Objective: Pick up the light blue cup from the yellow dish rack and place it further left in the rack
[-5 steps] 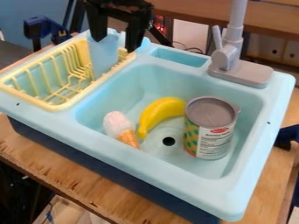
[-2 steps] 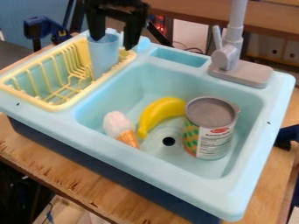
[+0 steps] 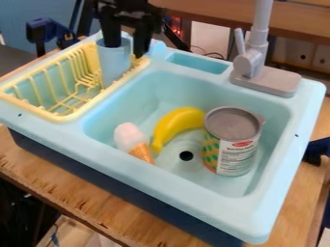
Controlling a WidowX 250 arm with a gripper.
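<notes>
Two fingers [image 3: 111, 34] on the gripper [image 3: 126, 49], spread apart, not clenched on anything. Looks like one tip dips into the cup [image 3: 115, 65] and the other hangs just outside, so the wall's between them. Cup's right below, long axis upright, standing at the end of the rack [image 3: 98, 99]. Further from the fingers, lower down toward me in the sink [image 3: 174, 185]: banana [image 3: 177, 123], then ice cream [image 3: 130, 137], and farthest, the can [image 3: 230, 144].

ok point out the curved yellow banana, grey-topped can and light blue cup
Curved yellow banana [image 3: 172, 122], camera view: middle of its body.
Grey-topped cylindrical can [image 3: 232, 153], camera view: its labelled side.
Light blue cup [image 3: 115, 64], camera view: its outer side wall.
</notes>
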